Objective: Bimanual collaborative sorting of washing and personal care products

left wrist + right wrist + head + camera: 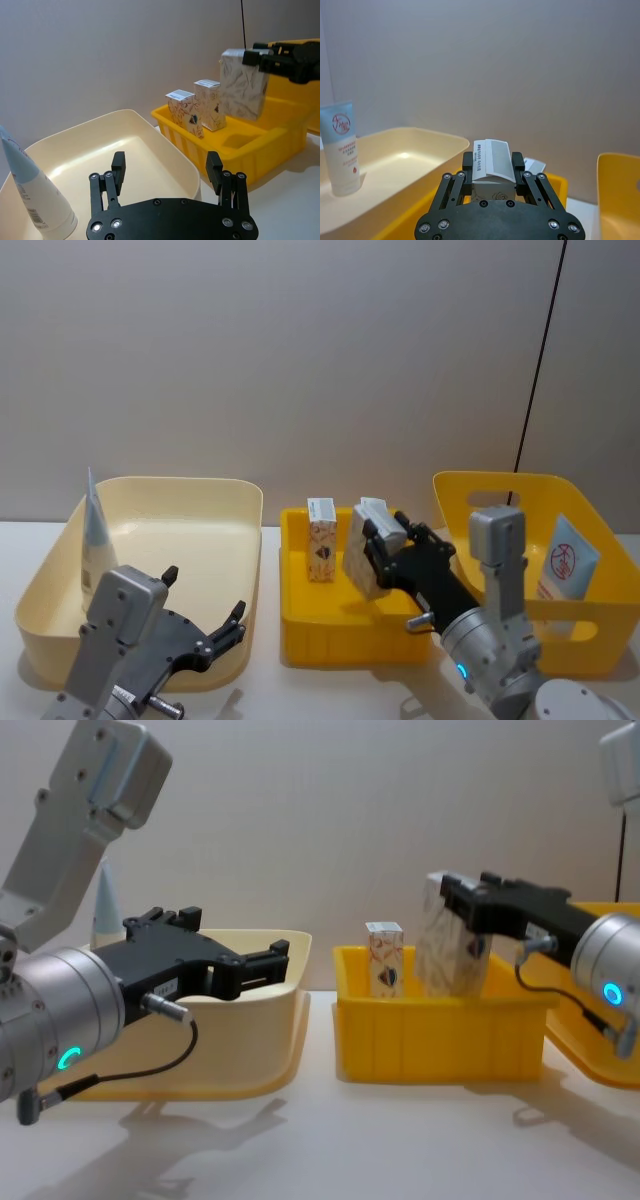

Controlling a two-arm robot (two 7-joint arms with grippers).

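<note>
- Right gripper (375, 550) clamped on a carton (364, 552), fingers pinching its top end; carton hangs tilted above the small yellow bin (300, 640), lifted off the floor of it as far as the left wrist view shows.
- Right arm comes in from the lower right, forearm angled up and left across the near rim of the small bin; grey wrist block stands up behind it.
- In the right wrist view the held carton (491, 162) sits between the two black fingers (467, 165), only its top flap and upper face showing, rest hidden behind the gripper body.
- Left gripper (205, 620) spread wide, holding nothing, hovering at the near rim of the cream bin (200, 490); left wrist view shows both fingertips (118, 165) apart with bare bin floor between them.
- Left arm enters from the lower left, wrist block raised, gripper pointing forward and right.
- Two more cartons stand upright in the small yellow bin: one (184, 112) nearer the cream bin, the other (209, 105) just beside it. Head view shows one (322, 525) clearly; the other is mostly hidden behind the held carton.
- One tube (96, 535) stands cap-down at the left wall of the cream bin, lower end cut off behind the left arm in the head view.
- Second tube (566, 560) leans inside the big yellow bin (470, 490) on the right, its bottom hidden by the bin wall.
- Print on cartons too small to read.
</note>
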